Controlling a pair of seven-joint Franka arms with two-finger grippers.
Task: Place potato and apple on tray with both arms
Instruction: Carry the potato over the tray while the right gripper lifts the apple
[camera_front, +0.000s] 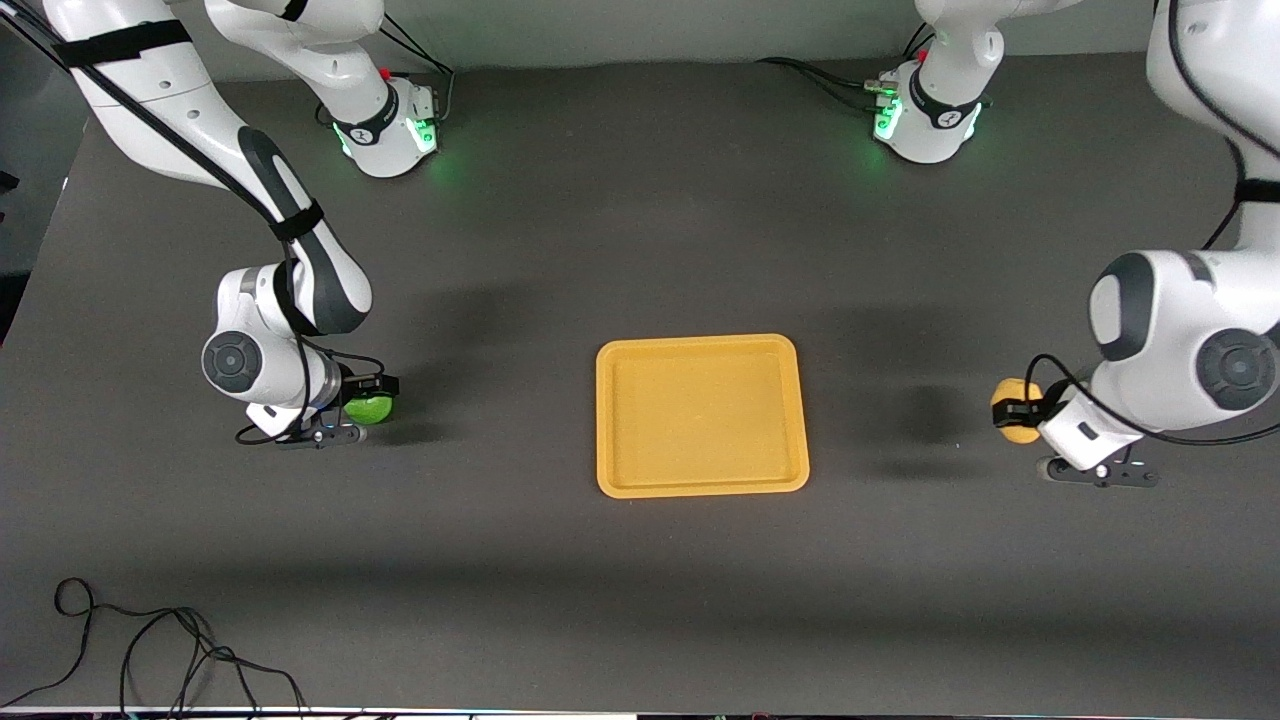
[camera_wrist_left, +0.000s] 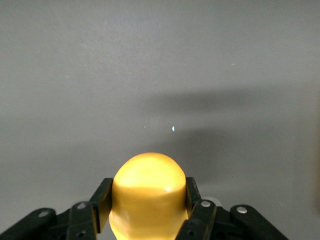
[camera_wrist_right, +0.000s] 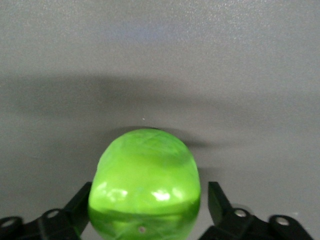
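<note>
The yellow-orange potato (camera_front: 1008, 392) (camera_wrist_left: 148, 210) is held above the table at the left arm's end of the table. My left gripper (camera_front: 1015, 410) (camera_wrist_left: 148, 185) is shut on it, both pads pressed against its sides. The green apple (camera_front: 372, 409) (camera_wrist_right: 145, 165) rests on the table at the right arm's end. My right gripper (camera_front: 375, 398) (camera_wrist_right: 150, 187) straddles the apple and is open, with a gap showing between one finger (camera_wrist_right: 216, 197) and the fruit. The orange-yellow tray (camera_front: 700, 343) lies flat in the middle of the table between the two fruits, with nothing on it.
Both arm bases (camera_front: 390, 130) (camera_front: 925, 120) glow green along the table edge farthest from the front camera. A loose black cable (camera_front: 150, 650) curls at the near corner on the right arm's end. Dark bare tabletop surrounds the tray.
</note>
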